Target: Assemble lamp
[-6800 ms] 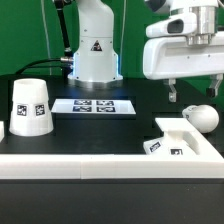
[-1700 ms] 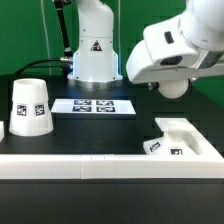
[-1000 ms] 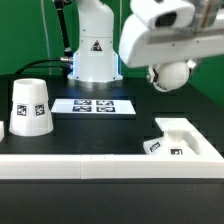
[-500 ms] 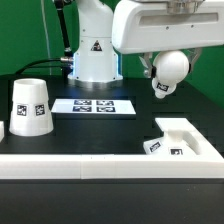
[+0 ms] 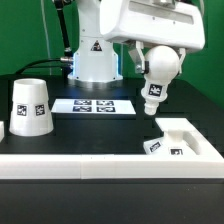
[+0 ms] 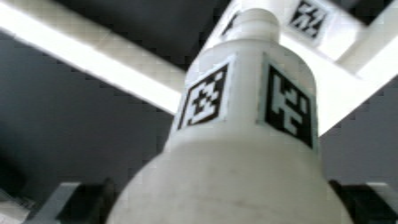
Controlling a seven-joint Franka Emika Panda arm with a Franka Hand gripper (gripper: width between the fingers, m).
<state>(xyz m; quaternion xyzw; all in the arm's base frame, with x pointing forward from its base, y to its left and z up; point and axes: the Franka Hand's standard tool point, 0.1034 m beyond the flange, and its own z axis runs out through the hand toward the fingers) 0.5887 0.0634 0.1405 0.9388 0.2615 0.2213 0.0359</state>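
Currently the bulb [image 5: 153,92] hangs in mid-air, clear of the table [image 5: 110,130]. Its ball end is up inside the end effector [image 5: 160,62], and its tagged stem points down, slightly tilted. The end effector is clamped on the bulb's ball, and nothing else supports the bulb. The stem-down hold makes sense: that end likely goes into the base [image 5: 185,127], so gripping the ball leaves the stem free. The bulb sits above and toward the exterior view's left of the base, near but not touching, and by the look of it not lined up over it. The base lies flat on the table at the exterior view's right, behind the long white rail [image 5: 70,165]. The shade [image 5: 30,105] stands wide end down, well apart at the exterior view's left, probably parked for a later step. The marker board [image 5: 93,105] lies flat between the shade and the bulb, further back.

The exterior view gives the bulb's height, tilt and gap to the base, plus the shade. Finger contact is mostly visible there below the white housing. The wrist view looks along the stem and shows two tags on it, with dark fingers [image 6: 64,200] flanking the ball end on both sides. Past the stem tip is a blurred white tagged structure, probably the base. The shade does not show in that view.
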